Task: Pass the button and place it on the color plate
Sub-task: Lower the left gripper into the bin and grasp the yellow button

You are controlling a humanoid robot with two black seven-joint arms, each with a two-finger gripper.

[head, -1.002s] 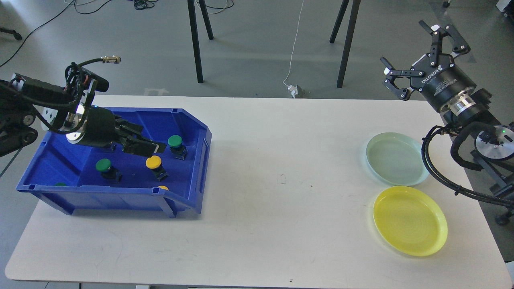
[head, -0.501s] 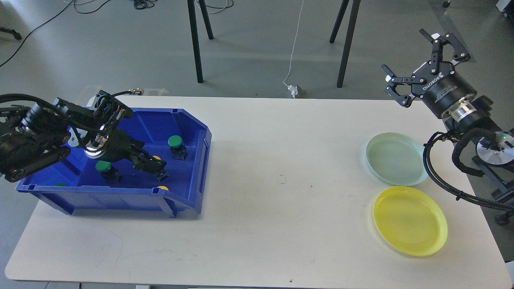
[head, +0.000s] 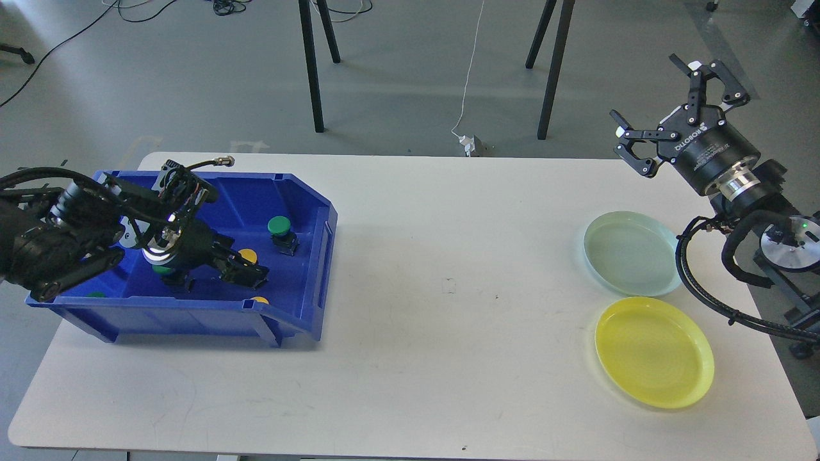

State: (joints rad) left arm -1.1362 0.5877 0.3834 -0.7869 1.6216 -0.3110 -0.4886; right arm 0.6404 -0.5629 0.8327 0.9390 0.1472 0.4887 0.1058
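Head view has the left hand (head: 246,274) down inside the blue bin (head: 307,198) at the counter's (head: 416,358) left end, fingers around the yellow button (head: 248,256), which is mostly hidden behind them. Can't really tell if it's actually clamped on it or just sitting around it. A green button (head: 279,226) stands just behind, free of the hand, and another green one (head: 164,270) is tucked under the wrist. The right hand (head: 672,96) hangs up in the air past the counter's far right corner, fingers spread wide, holding nothing. The pale green plate (head: 631,253) and the yellow plate (head: 653,351) sit one behind the other, both bare.
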